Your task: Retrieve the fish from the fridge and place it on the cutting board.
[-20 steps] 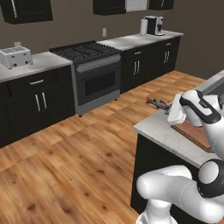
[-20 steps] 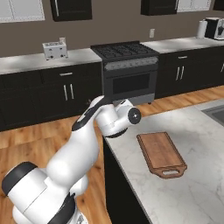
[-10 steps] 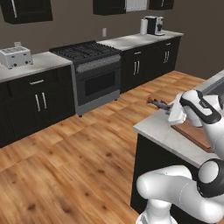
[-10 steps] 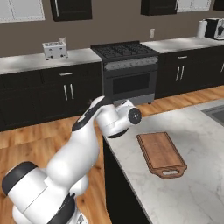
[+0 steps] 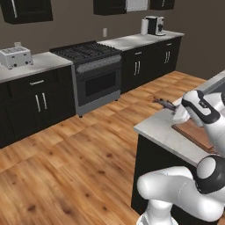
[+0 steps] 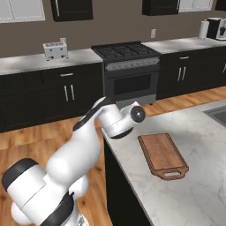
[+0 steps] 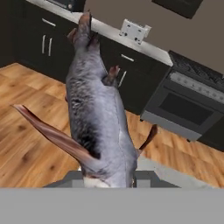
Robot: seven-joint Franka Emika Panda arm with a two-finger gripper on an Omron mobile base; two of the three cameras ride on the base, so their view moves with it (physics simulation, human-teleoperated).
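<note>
The cutting board [image 5: 197, 134] is the landmark here; everything below is placed from it.

In the left base view, the fish [image 5: 167, 104] is a thin dark shape sticking out past the far left end of the board. It hangs in the air over the edge of the counter [image 5: 160, 129], above the wood floor [image 5: 66, 158]. The white hand of the arm is just behind it, between the fish and the board. The fish's long body points away from the board, out toward the floor.

In the right base view, the board [image 6: 161, 154] lies flat on the grey stone top, with nothing on it. The arm's wrist is just to the left of the board, at the counter's edge. The fish is hidden behind the wrist here.

In the hand view, the fish [image 7: 96, 109] runs straight up from the bottom, right along the way the claw points. Its near end sits down at the claw and its far end is at the top. The finger tips are covered by the fish, but the claw looks closed around it, holding it.

I think the next move is to bring the fish back over the board, since the board lies behind and to the right of the claw.
</note>
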